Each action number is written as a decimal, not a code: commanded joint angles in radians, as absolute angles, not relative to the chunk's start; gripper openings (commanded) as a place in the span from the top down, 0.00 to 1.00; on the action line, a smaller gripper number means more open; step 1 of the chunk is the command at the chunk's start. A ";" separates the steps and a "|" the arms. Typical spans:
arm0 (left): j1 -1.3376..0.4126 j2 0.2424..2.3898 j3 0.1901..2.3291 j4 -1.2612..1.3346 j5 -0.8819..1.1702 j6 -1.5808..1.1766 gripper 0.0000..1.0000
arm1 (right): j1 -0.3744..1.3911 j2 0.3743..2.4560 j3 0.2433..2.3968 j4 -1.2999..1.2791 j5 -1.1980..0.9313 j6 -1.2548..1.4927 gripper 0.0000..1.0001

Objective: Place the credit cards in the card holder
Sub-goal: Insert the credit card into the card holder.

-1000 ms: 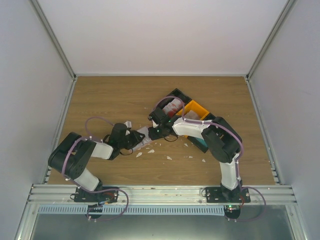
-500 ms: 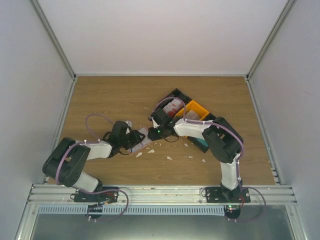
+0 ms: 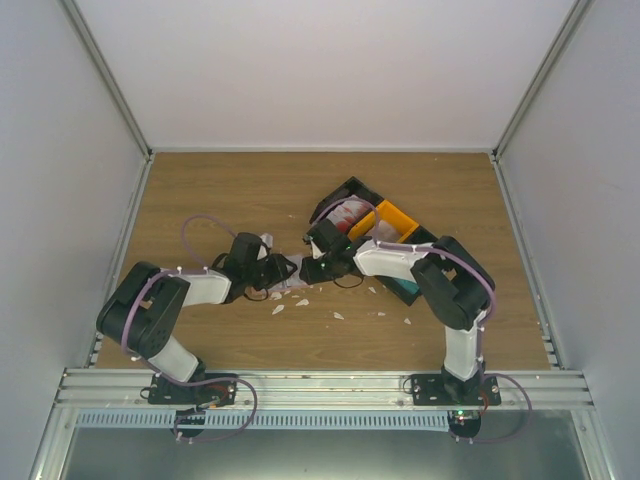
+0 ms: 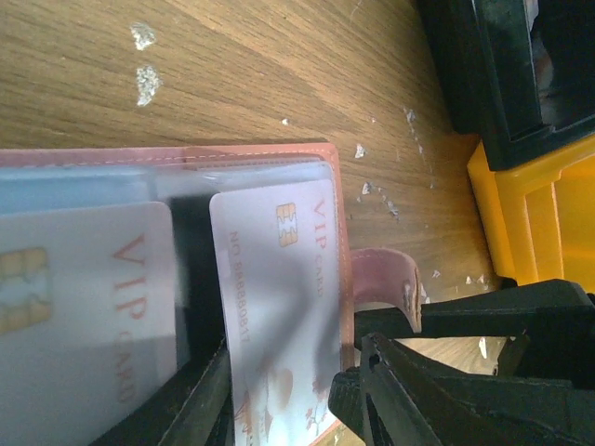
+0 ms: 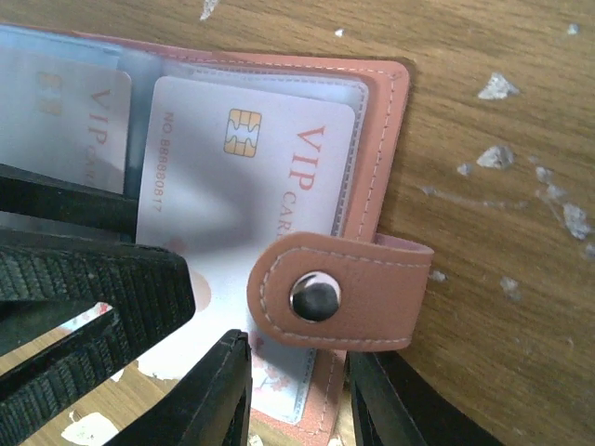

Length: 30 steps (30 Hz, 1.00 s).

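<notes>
Holder (image 5: 381, 149): salmon-pink, open and flat on the table (image 3: 220, 200) at mid-scene, between the two grippers, just left of and nearer than the black bin (image 3: 335, 195) and orange bin (image 3: 392, 215). Its snap strap (image 5: 372, 279) is folded onto its edge. Contents: one VIP card (image 5: 70, 102) seated in an inner pocket; a second card (image 5: 244, 200) in the pocket beside the strap, both ends within the holder, long inner edge not yet in. Left gripper (image 4: 293, 372): fingers either side of that free edge, with a pale sliver between them in the right wrist view; clamped or merely straddling, cannot tell. Right gripper (image 5: 297, 362): jaws a little apart at the holder's edge under the strap; pinching or only steadying, cannot tell. Stock outstanding: red-and-white stack (image 3: 348, 213) in the black bin. Debris: white scraps (image 3: 300, 302) near the holder. Step, as judged: seating the second card, well over halfway home. The next move calls for a straight push into the pocket, with the card kept flat and level with the mouth, the holder held down so it does not slide, and the strap clear of the card's path. Change from half a second ago: the left gripper has barely moved, and about as much of the holder shows between the grippers from above. The left elbow sits a little farther from the near edge. The right arm is nearly unmoved.
</notes>
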State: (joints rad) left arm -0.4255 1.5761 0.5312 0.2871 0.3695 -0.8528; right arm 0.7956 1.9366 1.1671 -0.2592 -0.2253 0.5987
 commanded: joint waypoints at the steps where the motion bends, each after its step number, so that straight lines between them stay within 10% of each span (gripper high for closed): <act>1: -0.441 1.571 0.569 0.219 0.385 -0.796 0.60 | 0.800 1.904 1.130 -0.261 -0.198 0.643 0.69; 30: -0.335 1.146 0.673 -0.330 0.111 -0.645 0.06 | 0.859 1.745 1.171 -0.302 -0.077 0.603 0.47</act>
